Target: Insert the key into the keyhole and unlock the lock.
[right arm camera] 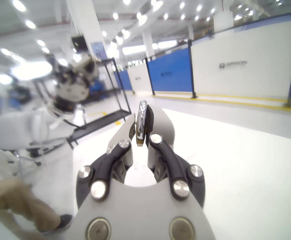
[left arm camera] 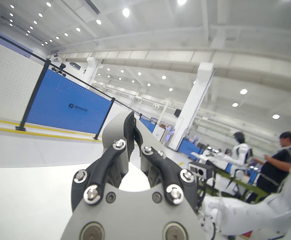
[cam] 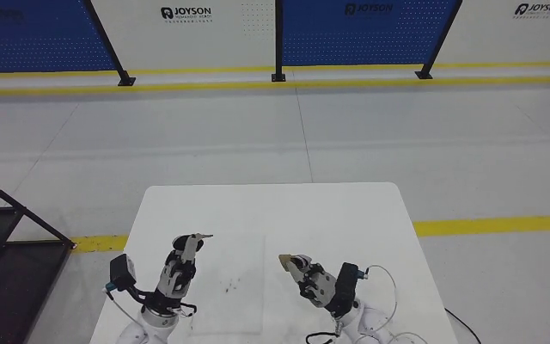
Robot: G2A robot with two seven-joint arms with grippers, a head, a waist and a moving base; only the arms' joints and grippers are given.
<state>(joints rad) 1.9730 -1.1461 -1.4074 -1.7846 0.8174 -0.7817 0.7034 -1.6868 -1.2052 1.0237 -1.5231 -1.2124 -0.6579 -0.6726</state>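
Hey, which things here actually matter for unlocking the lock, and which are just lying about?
For the job:
- key, held in the left gripper
- lock, held in the right gripper

Just around:
- table
- black rack
- fence panels

1. A large industrial robotics hall, not a home or office.
2. Blue and white perforated partition panels (cam: pixel 361 30) on black posts fence off the bay, with yellow floor lines (cam: pixel 215 86) along them.
3. The high ceiling carries rows of round lights (left arm camera: pixel 126 11) above white columns (left arm camera: pixel 193 109).
4. Another humanoid robot (left arm camera: pixel 241 152) stands at a distant workbench.
5. A black metal rack (right arm camera: pixel 113 91) stands beside the white table (cam: pixel 258 215).
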